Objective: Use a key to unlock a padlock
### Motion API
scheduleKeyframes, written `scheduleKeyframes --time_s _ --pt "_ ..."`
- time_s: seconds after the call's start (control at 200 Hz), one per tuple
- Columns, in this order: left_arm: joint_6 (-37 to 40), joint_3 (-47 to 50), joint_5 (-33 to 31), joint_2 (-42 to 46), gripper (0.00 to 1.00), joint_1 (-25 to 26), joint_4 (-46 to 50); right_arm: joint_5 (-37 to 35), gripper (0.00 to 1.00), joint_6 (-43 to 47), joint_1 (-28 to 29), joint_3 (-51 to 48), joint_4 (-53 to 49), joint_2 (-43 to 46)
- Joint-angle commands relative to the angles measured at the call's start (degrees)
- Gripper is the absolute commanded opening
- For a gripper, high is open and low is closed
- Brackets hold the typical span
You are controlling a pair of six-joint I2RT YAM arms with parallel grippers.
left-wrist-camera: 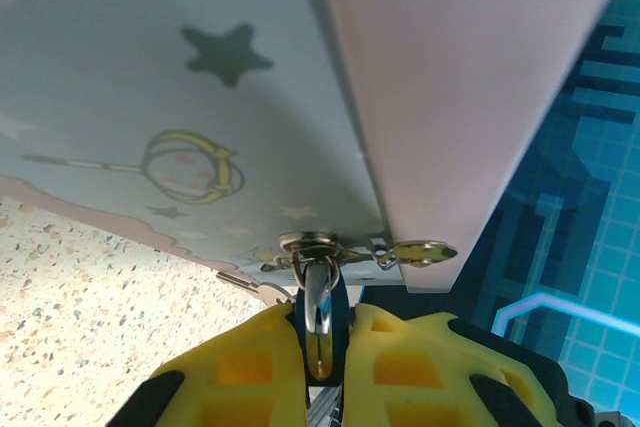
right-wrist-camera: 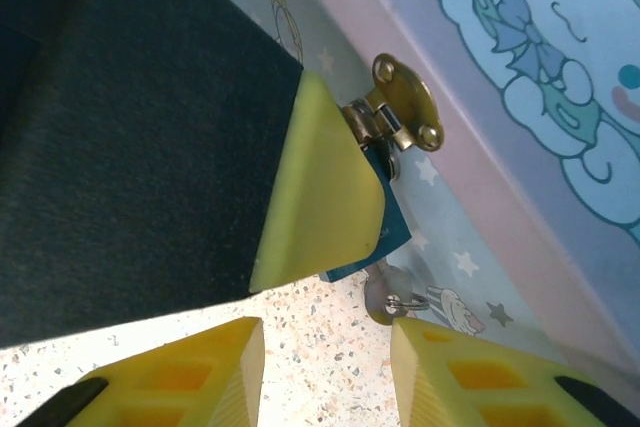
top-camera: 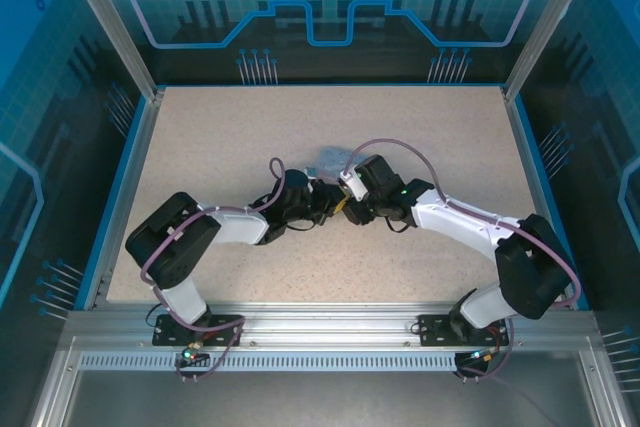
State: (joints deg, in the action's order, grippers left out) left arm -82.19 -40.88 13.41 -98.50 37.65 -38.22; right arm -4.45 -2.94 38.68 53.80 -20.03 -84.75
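The padlock point(right-wrist-camera: 393, 230) hung on the hasp point(right-wrist-camera: 405, 107), clamped in the left gripper point(left-wrist-camera: 322, 332), key point(right-wrist-camera: 383, 294) just below it (seemingly unturned), right gripper point(right-wrist-camera: 325, 372) nearby with jaws apart, empty.

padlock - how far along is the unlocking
Done: the left gripper is shut on the padlock, which hangs on the tin's hasp. In hand: the right gripper, open, sits just below the key. Left: grip the key, turn it, pull the lock open; nothing shows it open yet.
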Motion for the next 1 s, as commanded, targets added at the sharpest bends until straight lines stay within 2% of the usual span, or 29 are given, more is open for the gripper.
scheduleKeyframes --time_s 0.0,0.31,0.61,0.815,0.995 --pt "0.3 -2.4 1.9 1.7 0.00 -0.4 -1.0 -1.3 0.38 1.3 0.2 1.6 1.0 -1.1" --pt "0.2 -2.4 2.1 1.7 0.00 -0.6 -1.0 -4.0 0.32 0.7 0.1 1.7 3.4 -2.5" --pt "0.0 -2.3 2.0 1.7 0.00 -0.5 -1.1 -3.6 0.25 0.3 -0.2 2.7 4.3 -4.1" --pt "-0.2 -2.0 2.1 1.2 0.00 -0.5 -2.0 0.0 0.16 -0.7 -0.7 3.5 4.2 -4.2" --pt "-0.4 -1.6 2.1 0.5 0.00 -0.5 -3.0 7.2 0.06 -3.3 -2.3 4.0 4.0 -4.2"
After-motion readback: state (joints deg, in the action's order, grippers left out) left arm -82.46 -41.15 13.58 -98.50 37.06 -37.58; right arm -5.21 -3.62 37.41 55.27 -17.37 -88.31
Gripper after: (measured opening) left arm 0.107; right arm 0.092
